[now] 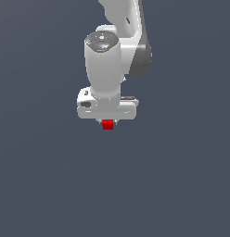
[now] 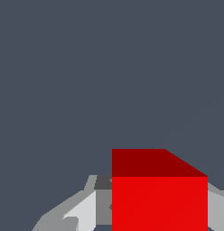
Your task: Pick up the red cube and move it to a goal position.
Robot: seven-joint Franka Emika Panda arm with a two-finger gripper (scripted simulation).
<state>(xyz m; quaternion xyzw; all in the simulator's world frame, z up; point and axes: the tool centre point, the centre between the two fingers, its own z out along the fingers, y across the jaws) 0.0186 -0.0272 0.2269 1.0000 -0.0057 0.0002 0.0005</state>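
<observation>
The red cube (image 1: 107, 124) is small and bright red and sits just under the white gripper body, between the fingertips. In the wrist view the red cube (image 2: 159, 198) fills the space between the two grey fingers (image 2: 82, 212), which press against its sides. My gripper (image 1: 107, 122) hangs straight down from the white arm and is shut on the cube. The fingertips are mostly hidden behind the gripper body in the exterior view. No goal marker shows.
A plain dark grey surface (image 1: 172, 185) fills both views. The white arm (image 1: 105, 65) rises from the gripper toward the top of the exterior view.
</observation>
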